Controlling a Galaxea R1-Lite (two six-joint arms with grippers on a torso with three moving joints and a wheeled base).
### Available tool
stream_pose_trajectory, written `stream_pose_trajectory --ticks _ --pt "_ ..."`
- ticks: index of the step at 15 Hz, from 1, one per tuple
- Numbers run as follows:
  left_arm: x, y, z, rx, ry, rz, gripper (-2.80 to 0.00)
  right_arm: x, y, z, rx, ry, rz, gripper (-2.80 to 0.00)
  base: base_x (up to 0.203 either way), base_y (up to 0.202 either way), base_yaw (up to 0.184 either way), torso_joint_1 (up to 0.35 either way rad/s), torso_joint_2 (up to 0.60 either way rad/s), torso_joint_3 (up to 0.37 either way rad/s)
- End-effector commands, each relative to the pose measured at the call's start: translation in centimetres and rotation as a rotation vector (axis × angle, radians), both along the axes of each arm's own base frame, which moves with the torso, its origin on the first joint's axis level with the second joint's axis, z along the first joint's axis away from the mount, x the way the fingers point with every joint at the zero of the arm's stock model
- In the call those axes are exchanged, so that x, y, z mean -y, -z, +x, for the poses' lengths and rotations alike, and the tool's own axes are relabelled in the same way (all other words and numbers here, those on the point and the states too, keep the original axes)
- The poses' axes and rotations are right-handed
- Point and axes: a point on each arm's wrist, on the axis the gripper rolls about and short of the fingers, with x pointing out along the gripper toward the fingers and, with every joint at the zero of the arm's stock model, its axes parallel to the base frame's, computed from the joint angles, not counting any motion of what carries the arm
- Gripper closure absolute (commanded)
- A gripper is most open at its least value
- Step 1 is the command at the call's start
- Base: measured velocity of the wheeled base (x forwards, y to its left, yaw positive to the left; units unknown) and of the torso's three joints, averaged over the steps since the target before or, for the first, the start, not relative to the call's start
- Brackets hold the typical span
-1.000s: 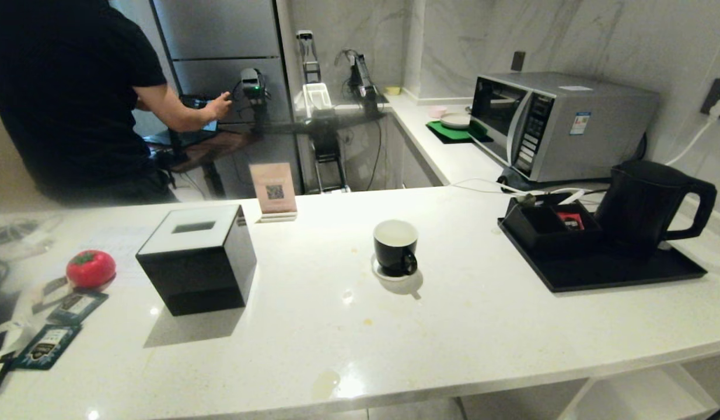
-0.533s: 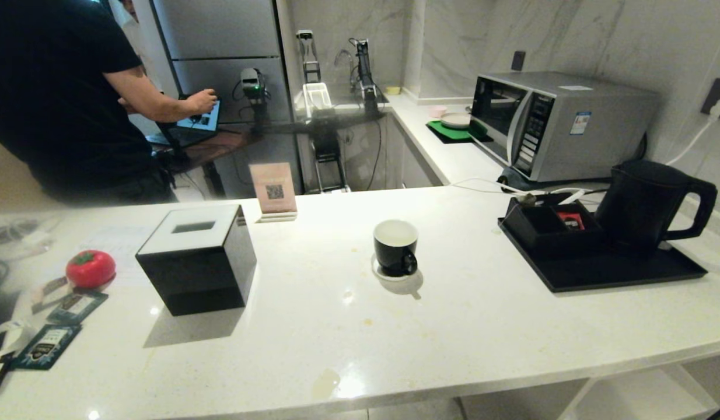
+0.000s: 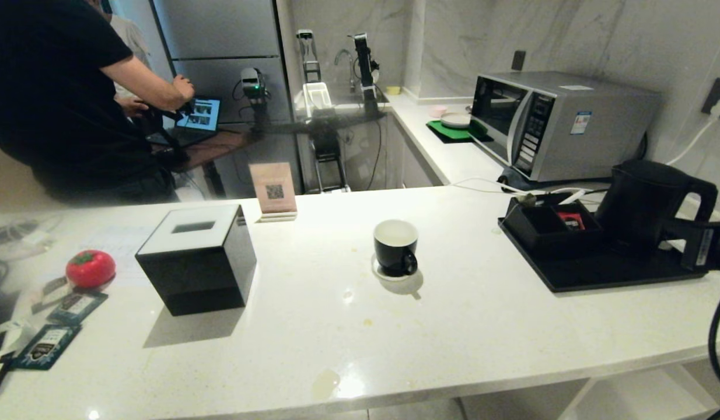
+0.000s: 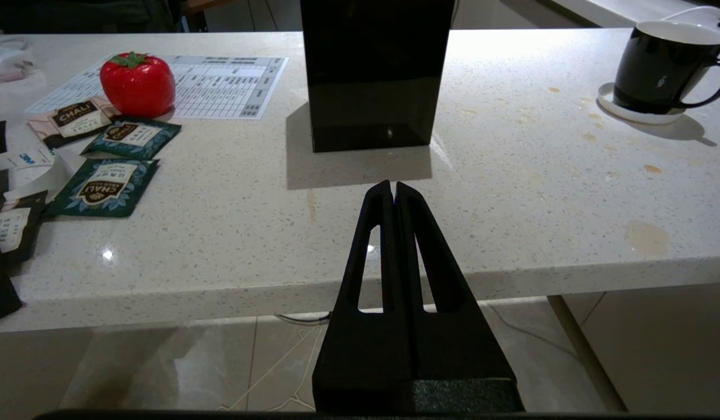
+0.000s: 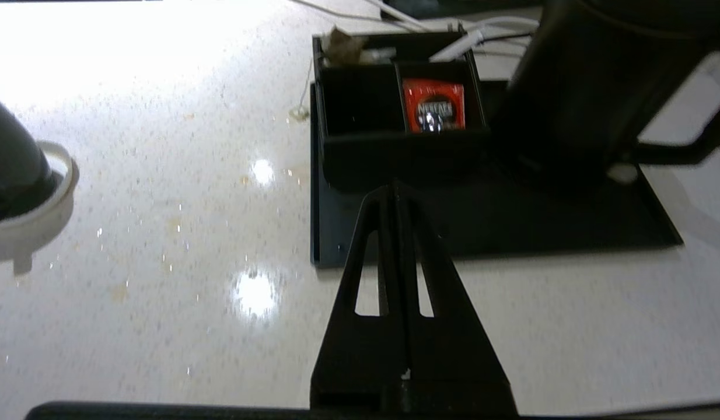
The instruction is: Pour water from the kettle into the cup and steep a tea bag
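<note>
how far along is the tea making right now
Nothing is done yet. The kettle stands on its tray, and the cup sits on its coaster. In hand: the right gripper, shut and empty, is above the tray near the kettle. Gripping, pouring and steeping remain.

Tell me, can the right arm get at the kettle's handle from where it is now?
Probably yes: the right claw, shut, hangs over the tray's near edge, and the kettle's handle faces its side with nothing between. It must open first.
</note>
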Motion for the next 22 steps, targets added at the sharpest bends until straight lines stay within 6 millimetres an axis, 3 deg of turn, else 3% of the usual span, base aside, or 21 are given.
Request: stream_pose_trajectory --ticks 1,6,7,22 --pt "0.0 0.0 0.0 0.001 -0.001 0.000 0.00 0.4 0.3 2.8 -0.029 -0.008 0.005 0.00 0.000 0.000 0.000 0.000 0.00 0.000" --pt "0.0 0.0 0.0 -0.001 -0.001 0.000 0.00 1.0 -0.8 8.1 0.004 -0.017 -0.001 0.00 0.000 0.000 0.000 0.000 0.00 0.000" --pt "0.0 0.0 0.0 -0.001 -0.001 0.000 0.00 1.1 -0.8 8.9 0.003 -0.020 0.000 -2.80 0.000 0.000 0.000 0.000 0.00 0.000" --pt "0.0 0.0 0.0 -0.001 -0.001 0.000 0.00 -0.8 3.7 20.4 -0.038 -0.100 -0.008 -2.80 0.000 0.000 0.000 0.000 0.00 0.000"
